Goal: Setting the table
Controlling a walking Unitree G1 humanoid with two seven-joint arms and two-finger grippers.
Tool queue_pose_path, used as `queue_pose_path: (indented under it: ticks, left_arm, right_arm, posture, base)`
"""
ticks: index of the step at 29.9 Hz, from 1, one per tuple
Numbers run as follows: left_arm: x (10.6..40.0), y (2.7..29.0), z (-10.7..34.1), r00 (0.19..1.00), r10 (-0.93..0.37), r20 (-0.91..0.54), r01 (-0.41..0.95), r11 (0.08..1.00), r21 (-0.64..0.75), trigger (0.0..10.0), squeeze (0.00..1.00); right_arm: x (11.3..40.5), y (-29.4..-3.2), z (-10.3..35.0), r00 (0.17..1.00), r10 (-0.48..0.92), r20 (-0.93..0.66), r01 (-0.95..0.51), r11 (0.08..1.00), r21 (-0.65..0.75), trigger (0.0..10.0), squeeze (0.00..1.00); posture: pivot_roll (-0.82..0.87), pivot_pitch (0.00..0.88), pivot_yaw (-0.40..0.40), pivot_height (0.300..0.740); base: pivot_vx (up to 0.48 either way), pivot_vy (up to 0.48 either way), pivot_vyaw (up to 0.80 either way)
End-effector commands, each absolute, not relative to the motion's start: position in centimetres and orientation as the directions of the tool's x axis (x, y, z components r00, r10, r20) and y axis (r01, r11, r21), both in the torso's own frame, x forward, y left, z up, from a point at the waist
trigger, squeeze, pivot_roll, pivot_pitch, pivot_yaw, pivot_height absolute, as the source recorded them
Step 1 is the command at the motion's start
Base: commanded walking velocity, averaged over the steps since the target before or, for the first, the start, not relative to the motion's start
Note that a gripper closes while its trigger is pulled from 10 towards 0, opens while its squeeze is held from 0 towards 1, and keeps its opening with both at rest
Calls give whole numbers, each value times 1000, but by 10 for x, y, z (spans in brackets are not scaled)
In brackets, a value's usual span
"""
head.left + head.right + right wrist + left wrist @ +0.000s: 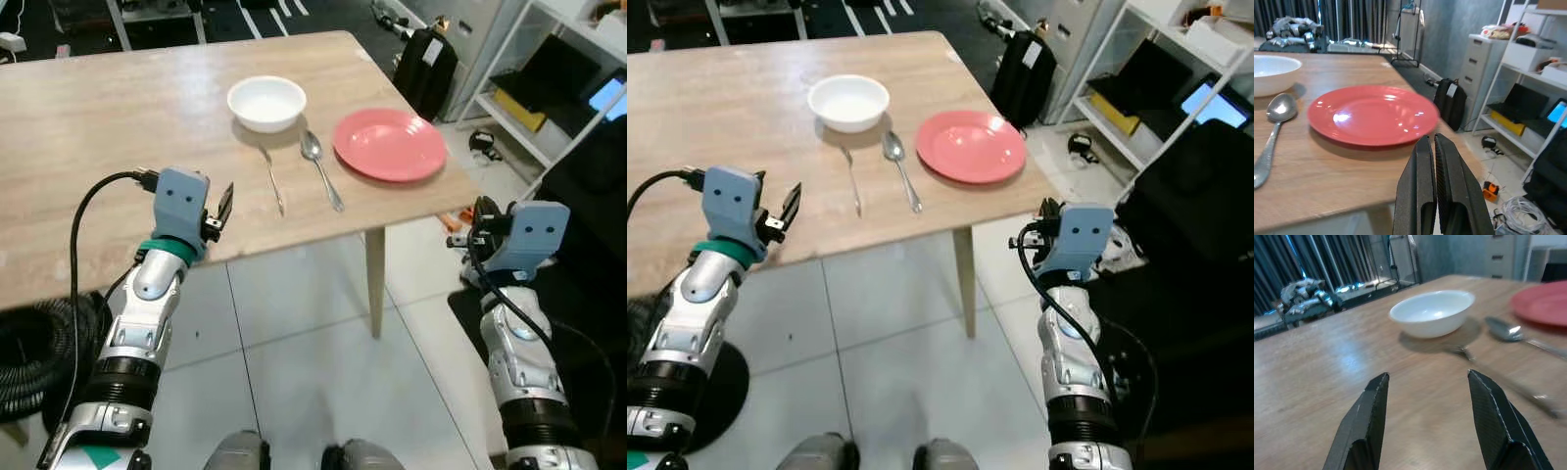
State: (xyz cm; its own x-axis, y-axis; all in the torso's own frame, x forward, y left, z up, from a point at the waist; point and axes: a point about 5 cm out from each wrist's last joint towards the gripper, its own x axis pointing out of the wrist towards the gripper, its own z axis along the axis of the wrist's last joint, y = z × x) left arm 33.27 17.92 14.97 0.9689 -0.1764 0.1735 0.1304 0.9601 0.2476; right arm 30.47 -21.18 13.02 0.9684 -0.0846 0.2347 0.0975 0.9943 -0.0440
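The left gripper (1422, 423) is hovering low over the near part of the table (88, 127), its fingers (1367, 426) spread apart and holding nothing. The right gripper (1431, 188) is hanging off the table's near right corner, fingers pressed together and empty. The table is showing a pale wood grain and is standing on white floor tiles (304, 362). A white shelf (549, 88) and a black bag (426, 69) are sitting to the right. A white bowl (266, 102) is resting mid-table. Just nearer lies what is probably a fork (272, 180), blurred, beside a spoon (320, 166). A glossy red plate (390, 144) is lying right of the spoon.
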Motion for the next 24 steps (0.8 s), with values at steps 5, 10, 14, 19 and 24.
queue_pose_path:
  ticks: [5, 10, 14, 19, 24]
  left_arm:
    - [332, 179, 146, 971, -182, 155, 140, 958, 251, 10000, 0]
    - [332, 179, 146, 971, -184, 153, 142, 957, 252, 10000, 0]
    - [332, 179, 146, 971, -187, 147, 146, 956, 255, 10000, 0]
    - [332, 179, 145, 973, -184, 143, 143, 955, 258, 10000, 0]
    - [330, 180, 143, 976, -172, 133, 131, 955, 267, 10000, 0]
  right_arm:
    - [304, -210, 128, 973, -78, 219, 88, 995, -37, 10000, 4]
    - [304, -205, 129, 974, -49, 222, 59, 998, -39, 10000, 4]
    - [303, -191, 134, 971, 55, 231, -45, 998, -50, 10000, 4]
    - [300, -170, 145, 948, 194, 254, -181, 981, -74, 10000, 4]
    - [295, -145, 155, 902, 346, 258, -331, 938, -103, 10000, 0]
  posture:
    - [57, 0, 25, 740]
    - [57, 0, 25, 740]
    - [58, 0, 27, 740]
    - [58, 0, 27, 740]
    - [61, 0, 25, 740]
  base:
    - [463, 0, 0]
    - [452, 0, 0]
    - [392, 0, 0]
    - [317, 0, 0]
    - [0, 0, 0]
